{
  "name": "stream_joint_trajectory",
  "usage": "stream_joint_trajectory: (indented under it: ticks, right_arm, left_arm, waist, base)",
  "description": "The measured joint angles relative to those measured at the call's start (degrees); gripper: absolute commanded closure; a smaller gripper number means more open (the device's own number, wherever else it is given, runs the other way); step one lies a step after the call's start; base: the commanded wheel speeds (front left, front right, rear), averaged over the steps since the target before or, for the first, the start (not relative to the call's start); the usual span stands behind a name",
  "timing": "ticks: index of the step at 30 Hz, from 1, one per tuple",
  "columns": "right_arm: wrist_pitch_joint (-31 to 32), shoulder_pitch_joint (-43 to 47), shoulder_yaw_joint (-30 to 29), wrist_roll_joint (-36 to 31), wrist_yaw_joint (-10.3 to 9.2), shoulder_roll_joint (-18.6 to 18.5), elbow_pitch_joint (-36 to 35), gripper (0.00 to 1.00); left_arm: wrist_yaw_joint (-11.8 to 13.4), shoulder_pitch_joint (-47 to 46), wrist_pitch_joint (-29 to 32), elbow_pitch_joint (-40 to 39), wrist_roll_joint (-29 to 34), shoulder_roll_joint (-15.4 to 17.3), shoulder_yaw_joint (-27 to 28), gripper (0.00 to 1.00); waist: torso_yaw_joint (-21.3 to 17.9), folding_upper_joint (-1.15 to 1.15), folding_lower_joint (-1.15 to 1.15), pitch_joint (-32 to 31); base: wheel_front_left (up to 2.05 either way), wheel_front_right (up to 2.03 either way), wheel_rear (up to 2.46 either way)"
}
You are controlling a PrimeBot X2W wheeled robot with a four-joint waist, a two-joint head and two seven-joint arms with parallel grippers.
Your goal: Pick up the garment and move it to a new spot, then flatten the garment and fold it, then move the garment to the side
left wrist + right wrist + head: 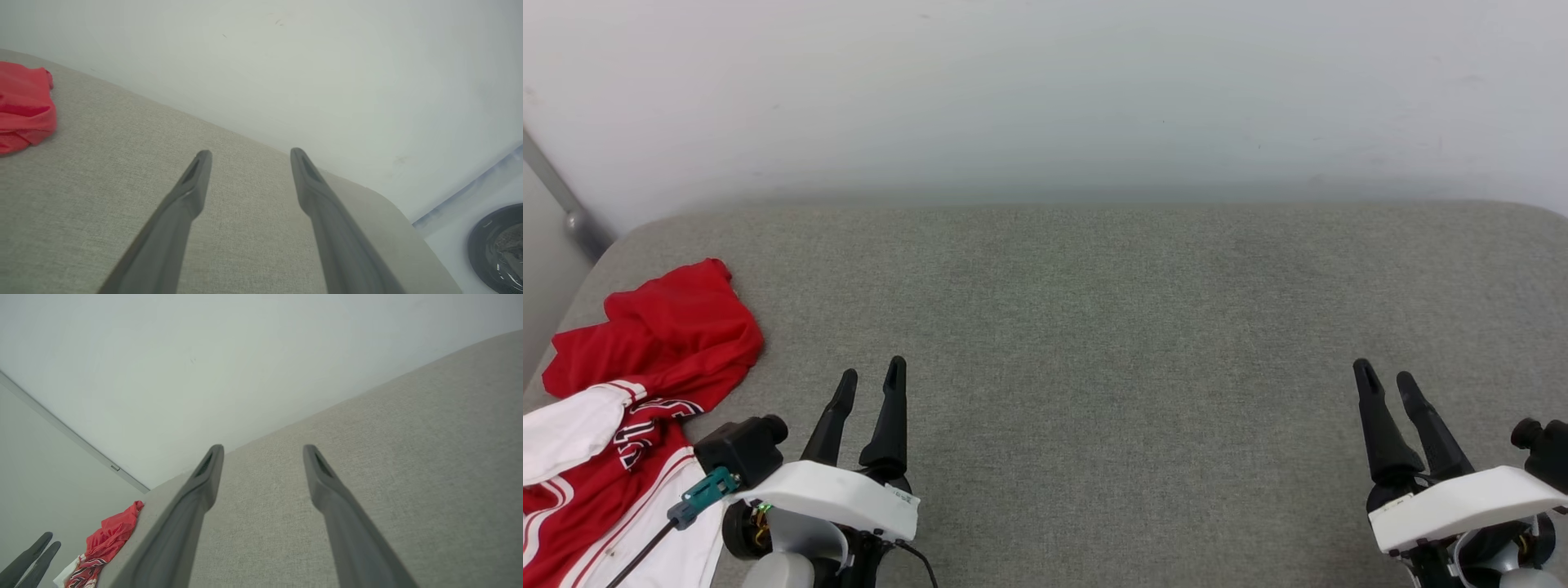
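The garment [645, 367] lies crumpled at the left edge of the grey padded surface [1094, 343]. It is red with white sleeve ends, striped trim and black lettering. A red fold of the garment [22, 104] appears at the left of the left wrist view, and the garment [108, 543] lies low at the left of the right wrist view. My left gripper [872, 377] stands open just right of it, with nothing between its fingers. My right gripper [1384, 377] stands open far to the right, also holding nothing. Both point toward the wall.
A pale wall [1045, 90] rises behind the surface. A grey rail [560, 200] runs down at the far left. A dark round object [496, 247] sits on the floor beyond the surface's right corner. Wide bare fabric lies between the two grippers.
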Motion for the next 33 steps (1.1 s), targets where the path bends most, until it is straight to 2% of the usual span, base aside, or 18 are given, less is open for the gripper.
stream_joint_trajectory:
  ticks: [14, 33]
  right_arm:
    - [0.90, 0.48, -0.91, -9.77, 0.00, 0.00, -1.62, 0.00]
    - [0.79, 0.90, -0.75, -19.07, 0.00, 0.00, -3.11, 0.00]
  left_arm:
    - [1.49, -0.71, -2.12, 0.46, 9.62, 1.32, -3.02, 0.00]
    - [2.20, -0.92, -4.68, 1.74, 17.13, 1.16, -4.87, 0.00]
  waist:
    - [0.27, 0.00, 0.00, -0.24]
    - [1.06, 0.00, 0.00, -0.43]
  base:
    - [0.00, 0.00, 0.00]
    - [0.00, 0.00, 0.00]
